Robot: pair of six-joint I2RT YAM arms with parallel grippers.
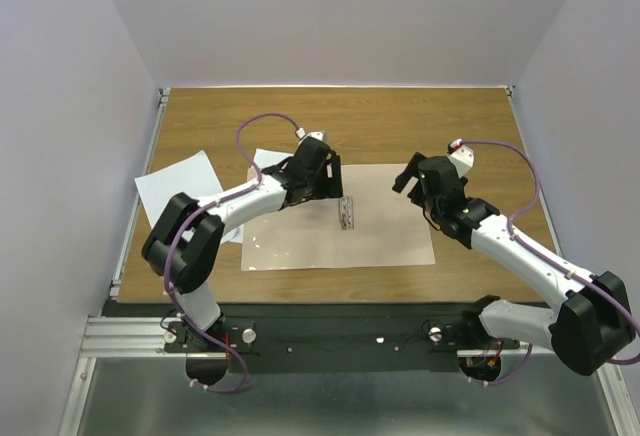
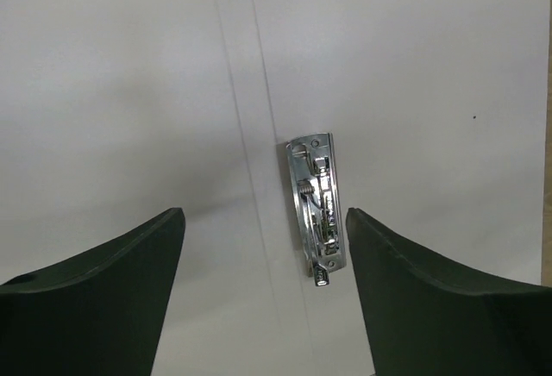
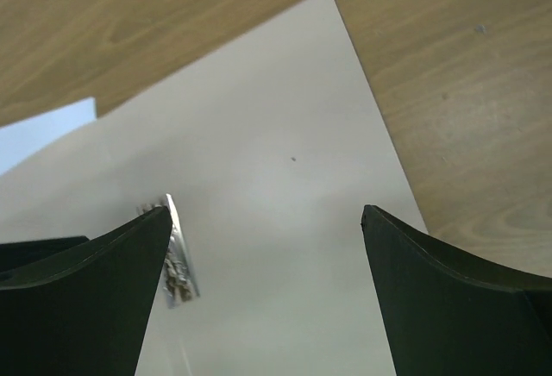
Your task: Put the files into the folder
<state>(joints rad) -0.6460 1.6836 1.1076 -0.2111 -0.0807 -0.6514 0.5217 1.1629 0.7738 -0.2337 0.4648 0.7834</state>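
Observation:
The folder (image 1: 390, 226) lies opened flat on the wooden table, pale inside, with a metal clip (image 1: 347, 213) at its middle fold. Two white files lie at the left: one sheet (image 1: 178, 191) by the table's left edge, the other (image 1: 268, 161) partly under the folder's far left corner and my left arm. My left gripper (image 1: 325, 178) hovers open over the folder's left half, the clip (image 2: 316, 208) just inside its right finger. Above the folder's right half my right gripper (image 1: 410, 178) is open and empty; its wrist view shows the clip (image 3: 178, 260) beside the left finger.
White walls enclose the table on three sides. Bare wood (image 1: 400, 121) runs behind the folder and to its right (image 3: 466, 91). A corner of a white sheet (image 3: 47, 130) peeks out past the folder's far edge. A metal rail (image 1: 130, 336) lines the near edge.

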